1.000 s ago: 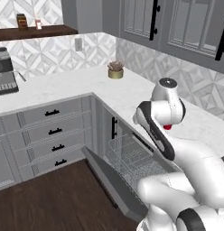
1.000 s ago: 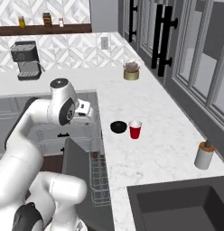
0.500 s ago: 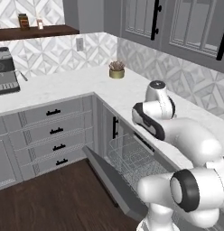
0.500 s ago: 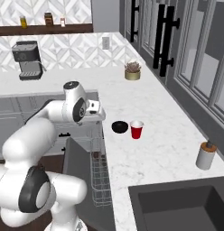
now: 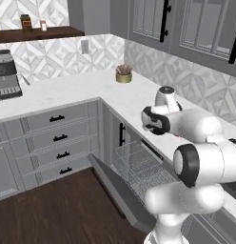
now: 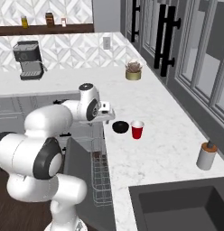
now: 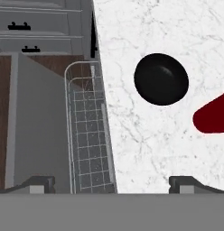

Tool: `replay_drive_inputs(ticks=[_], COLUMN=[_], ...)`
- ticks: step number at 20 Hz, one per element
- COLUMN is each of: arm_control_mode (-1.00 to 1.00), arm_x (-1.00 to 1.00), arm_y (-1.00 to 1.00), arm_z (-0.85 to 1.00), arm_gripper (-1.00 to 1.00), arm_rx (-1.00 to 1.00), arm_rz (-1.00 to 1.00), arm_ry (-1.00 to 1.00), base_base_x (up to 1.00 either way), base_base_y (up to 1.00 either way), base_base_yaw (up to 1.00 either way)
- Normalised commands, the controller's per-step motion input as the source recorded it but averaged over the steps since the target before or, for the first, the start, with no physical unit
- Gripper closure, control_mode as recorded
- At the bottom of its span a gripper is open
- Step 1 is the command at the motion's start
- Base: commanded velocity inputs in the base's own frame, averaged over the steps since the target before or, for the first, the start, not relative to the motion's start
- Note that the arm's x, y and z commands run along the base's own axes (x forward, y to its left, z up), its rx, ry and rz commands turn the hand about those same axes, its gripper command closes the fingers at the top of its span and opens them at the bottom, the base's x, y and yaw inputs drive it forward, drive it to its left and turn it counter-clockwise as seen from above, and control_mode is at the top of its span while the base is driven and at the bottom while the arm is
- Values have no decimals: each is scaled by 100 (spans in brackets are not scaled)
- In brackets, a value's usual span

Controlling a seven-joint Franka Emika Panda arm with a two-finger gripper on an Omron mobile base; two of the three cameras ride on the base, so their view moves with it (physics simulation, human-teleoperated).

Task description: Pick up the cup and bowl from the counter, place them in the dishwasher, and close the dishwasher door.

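The gripper (image 7: 110,182) hangs over the counter (image 6: 163,131) edge with its jaws spread wide and nothing between them. Its two dark fingertips (image 7: 38,183) stand far apart, one over the dishwasher door (image 7: 37,131), the other over the marble.

From the hand view, the bowl (image 7: 161,79) sits at about one o'clock from the gripper, upright on the counter and clear of the fingers. The cup (image 7: 213,116) shows as a red shape at the right edge, around three o'clock, just beside the bowl but apart from it.

In the right base view, the bowl (image 6: 120,127) and cup (image 6: 137,129) stand side by side near the counter's front edge, the cup at three o'clock of the bowl. The hand is near the bowl at its nine to ten o'clock.

The dishwasher (image 5: 139,167) is open, its door (image 5: 121,193) dropped down and the wire rack (image 6: 101,173) showing inside.

A soap bottle (image 6: 206,155) stands well apart on the counter.
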Motion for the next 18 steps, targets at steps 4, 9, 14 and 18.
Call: replay_drive_inputs(ticks=[4,9,14,18], arm_control_mode=[-100,-100,-100,-100], arm_x=[50,44,32,36], arm_y=[-20,-17,-17,-1], arm_z=[-24,-25,-31,-32], arm_gripper=[-100,-100,-100,-100], arm_rx=[0,-1,-2,-2], arm_rz=[4,2,0,0], arm_ry=[2,0,0,0], base_base_x=[0,0,0,0], base_base_y=[0,0,0,0], base_base_yaw=[0,0,0,0])
